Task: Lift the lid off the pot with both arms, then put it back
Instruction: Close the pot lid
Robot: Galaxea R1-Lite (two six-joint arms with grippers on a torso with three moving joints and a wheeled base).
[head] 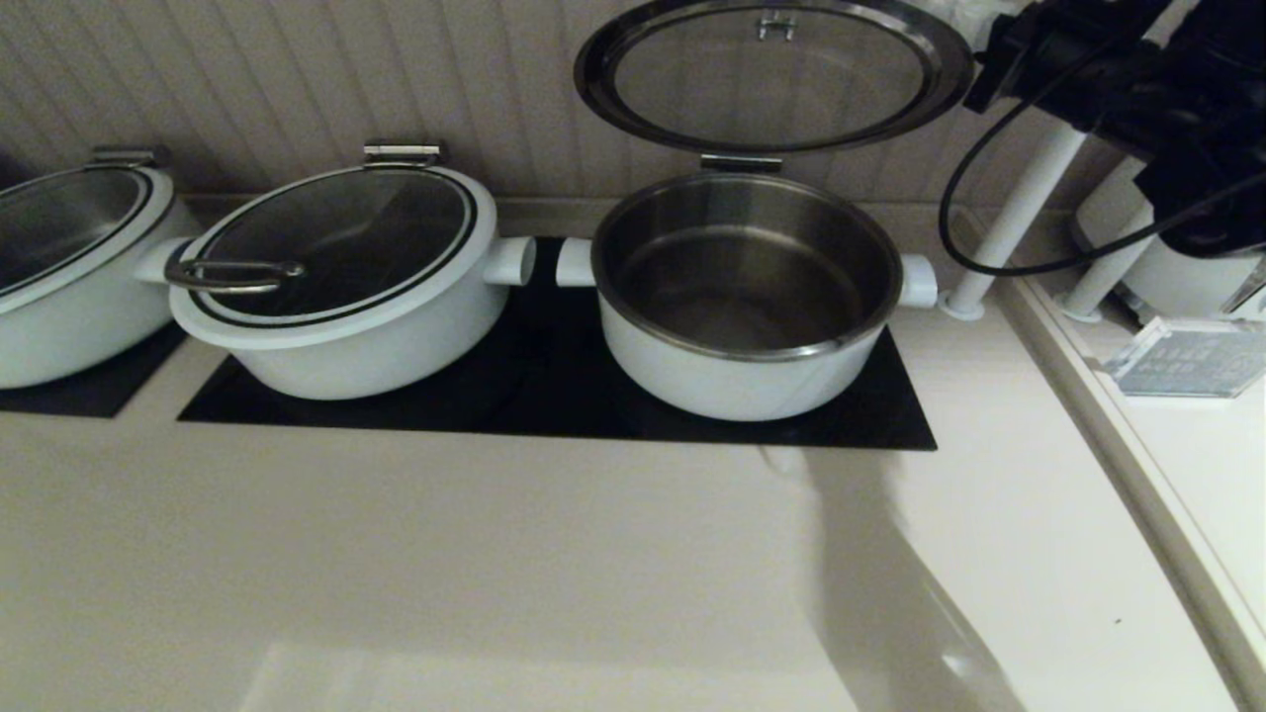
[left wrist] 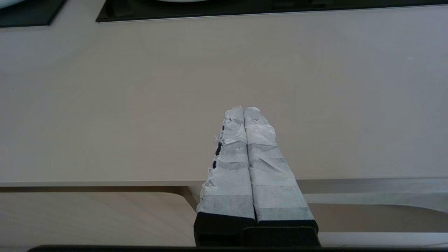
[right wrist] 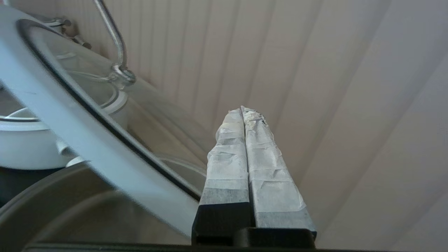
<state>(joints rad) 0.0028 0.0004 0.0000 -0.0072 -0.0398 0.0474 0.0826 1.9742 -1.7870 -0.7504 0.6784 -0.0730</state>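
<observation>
The pot point(head: 742, 297) stands on the right of the black hob, its steel liner bare and empty. The lid point(head: 771, 74) is swung up on its hinge point(head: 740, 162) and stands tilted back above the pot, towards the ribbed wall. In the right wrist view I see the lid's white rim point(right wrist: 80, 140), its black ring and its steel handle point(right wrist: 113, 38). My right gripper point(right wrist: 243, 110) is shut and empty, just beside the lid's rim and pointing at the wall. My right arm point(head: 1118, 79) hangs at the lid's right edge. My left gripper point(left wrist: 244, 109) is shut and empty over the counter's front edge.
A like white pot point(head: 336, 267) with its lid shut stands left of the open one on the hob point(head: 554, 415). Another pot point(head: 59, 267) is at the far left. White posts point(head: 1019, 208) and a clear stand point(head: 1182, 358) are on the right ledge.
</observation>
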